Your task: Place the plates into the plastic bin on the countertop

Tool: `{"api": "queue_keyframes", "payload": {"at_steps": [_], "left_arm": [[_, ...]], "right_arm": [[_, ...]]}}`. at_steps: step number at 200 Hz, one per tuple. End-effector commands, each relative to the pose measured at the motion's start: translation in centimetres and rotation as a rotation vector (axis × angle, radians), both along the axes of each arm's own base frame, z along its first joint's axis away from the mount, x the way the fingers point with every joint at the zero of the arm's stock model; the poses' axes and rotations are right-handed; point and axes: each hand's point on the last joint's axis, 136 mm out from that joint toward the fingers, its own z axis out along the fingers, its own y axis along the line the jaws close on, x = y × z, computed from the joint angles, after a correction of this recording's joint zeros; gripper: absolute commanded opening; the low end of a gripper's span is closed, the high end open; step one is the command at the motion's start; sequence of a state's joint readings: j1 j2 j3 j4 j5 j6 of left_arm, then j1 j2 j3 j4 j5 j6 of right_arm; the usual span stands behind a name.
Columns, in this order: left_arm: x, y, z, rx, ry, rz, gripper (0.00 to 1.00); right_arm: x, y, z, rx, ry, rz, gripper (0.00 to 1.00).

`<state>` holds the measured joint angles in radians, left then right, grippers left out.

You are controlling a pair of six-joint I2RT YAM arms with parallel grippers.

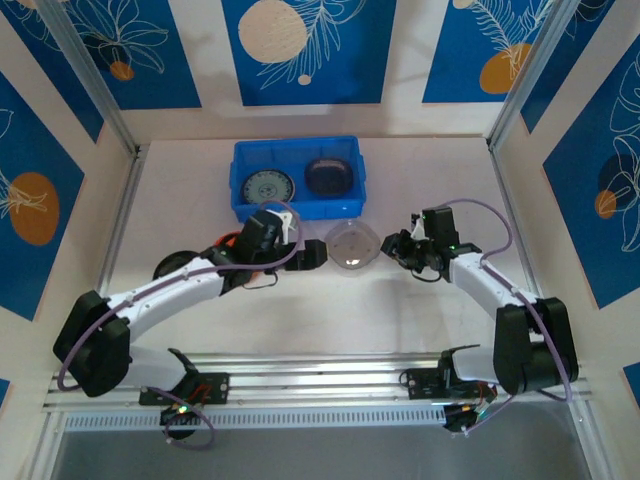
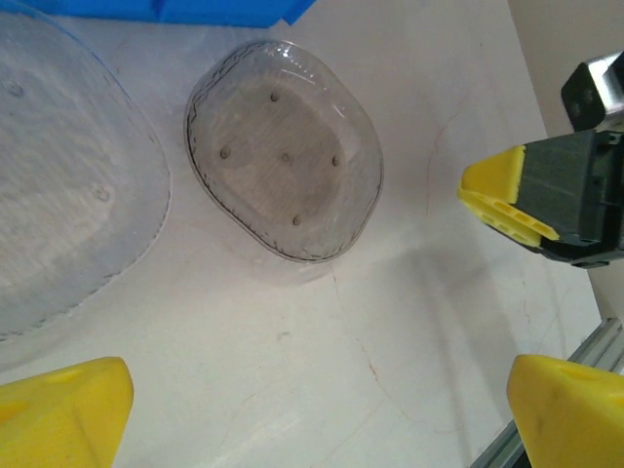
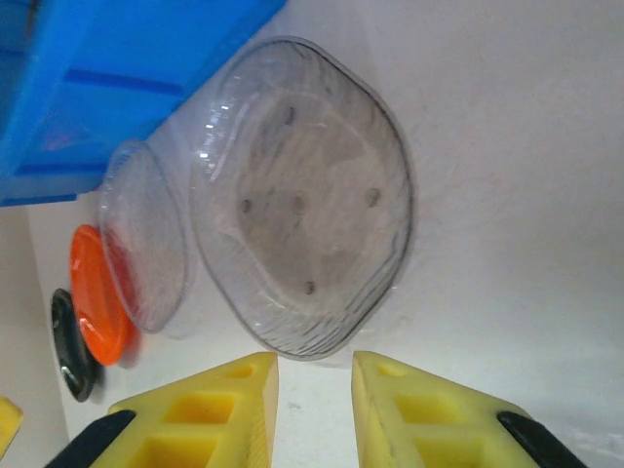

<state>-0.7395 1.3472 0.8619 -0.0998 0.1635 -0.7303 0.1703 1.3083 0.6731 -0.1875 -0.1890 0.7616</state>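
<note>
A smoky translucent plate [image 1: 353, 244] lies on the countertop [image 1: 330, 320] just in front of the plastic bin [image 1: 243, 152]. Its rim sits right at the tips of my right gripper [image 3: 314, 385], whose jaws stand a narrow gap apart with nothing between them. My left gripper [image 2: 312, 419] hovers wide open on the smoky plate's [image 2: 283, 151] other side. A clear plate [image 3: 146, 234], an orange plate [image 3: 97, 292] and a black plate [image 3: 70, 346] lie to the left. The bin holds a teal-grey patterned plate [image 1: 265, 188] and a dark plate [image 1: 328, 174].
The clear plate [image 2: 68, 195] lies beside the left gripper, partly under the left arm [image 1: 190, 285]. The right gripper's yellow fingertip [image 2: 507, 195] shows beyond the smoky plate. An aluminium rail [image 1: 320, 375] runs along the near edge. Blue-patterned panels wall the sides and back.
</note>
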Motion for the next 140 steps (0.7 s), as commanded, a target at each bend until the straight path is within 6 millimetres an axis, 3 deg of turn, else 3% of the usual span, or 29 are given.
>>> {"api": "queue_keyframes", "payload": {"at_steps": [1, 140], "left_arm": [[0.7, -1.4, 0.5, -0.077, -0.014, 0.018, 0.98], [1.1, -2.2, -0.7, -0.048, -0.017, -0.009, 0.98]], "right_arm": [[0.8, -0.2, -0.4, -0.026, 0.032, -0.02, 0.29], [3.2, 1.3, -4.5, -0.043, 0.132, -0.004, 0.3]]}}
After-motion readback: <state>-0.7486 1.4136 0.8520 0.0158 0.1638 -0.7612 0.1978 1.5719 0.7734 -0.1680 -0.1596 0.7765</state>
